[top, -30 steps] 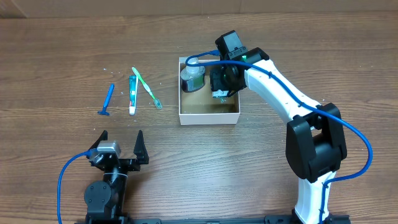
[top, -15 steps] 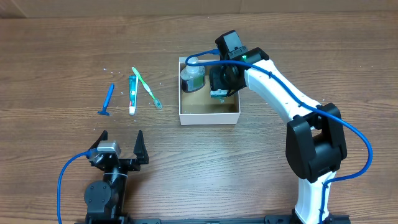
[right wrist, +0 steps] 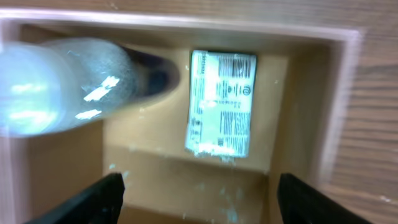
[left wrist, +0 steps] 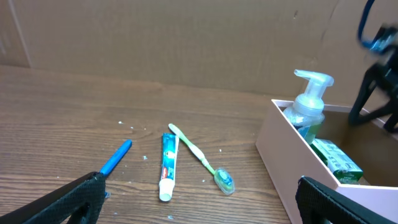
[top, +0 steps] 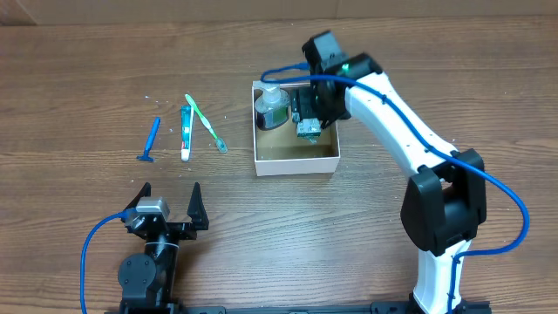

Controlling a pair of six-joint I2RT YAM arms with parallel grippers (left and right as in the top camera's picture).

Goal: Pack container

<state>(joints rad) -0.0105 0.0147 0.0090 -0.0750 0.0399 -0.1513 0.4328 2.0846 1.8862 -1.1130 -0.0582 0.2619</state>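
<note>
Right gripper [top: 307, 120] spread wide and empty over the container [top: 295, 164], soap bottle [top: 271, 106] and small box [right wrist: 221, 102] inside, left gripper [top: 170, 199] wide open, empty

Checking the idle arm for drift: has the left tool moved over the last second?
No. In the overhead view the left tool sits open at the same spot, just as far from the blue razor as before.
</note>
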